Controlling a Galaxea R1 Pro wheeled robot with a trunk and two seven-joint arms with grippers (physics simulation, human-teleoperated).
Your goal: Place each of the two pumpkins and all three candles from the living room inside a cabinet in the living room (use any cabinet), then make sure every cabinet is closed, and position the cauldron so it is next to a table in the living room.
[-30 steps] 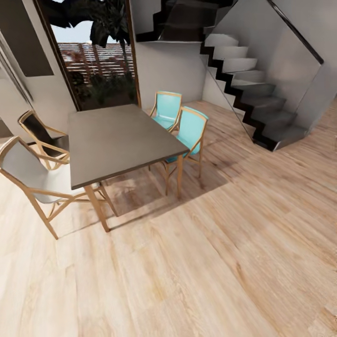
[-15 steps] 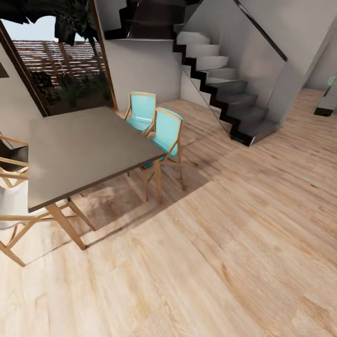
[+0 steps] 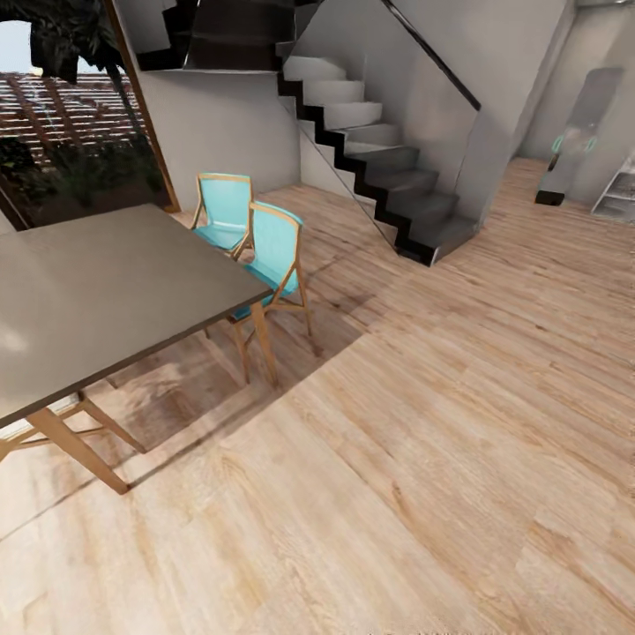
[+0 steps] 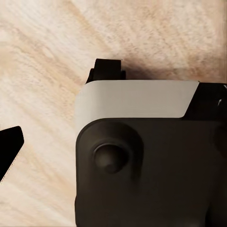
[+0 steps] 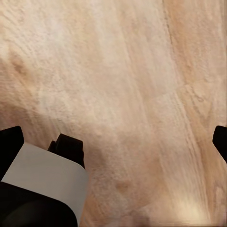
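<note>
**Dining corner and staircase, no task items in sight**

Facing a dark dining table (image 3: 106, 282) on slanted wooden legs, standing on pale plank floor (image 3: 423, 459). Just beyond the table's far corner, two turquoise chairs (image 3: 265, 256) with light wooden frames, tucked close to its edge, one behind the other. Behind the table, a tall glazed door (image 3: 70, 132) with greenery and a slatted fence outside. Past the chairs, away from the table, a grey staircase (image 3: 379, 176) with dark edging climbing toward the wall. Well beyond the staircase's foot, a hallway with a tall pale panel (image 3: 578, 137) leaning at the wall. Pumpkins, candles, cabinet, cauldron and coffee table: whereabouts impossible to tell from here.

From the left wrist camera, the robot's base (image 4: 146, 156), white and dark grey, over the planks, with one dark fingertip (image 4: 9, 144) at the frame's edge; opening impossible to judge. From the right wrist camera, dark fingertips (image 5: 9, 146) at opposite edges of the frame, spread wide apart, nothing between them but floor and part of the robot's base.
</note>
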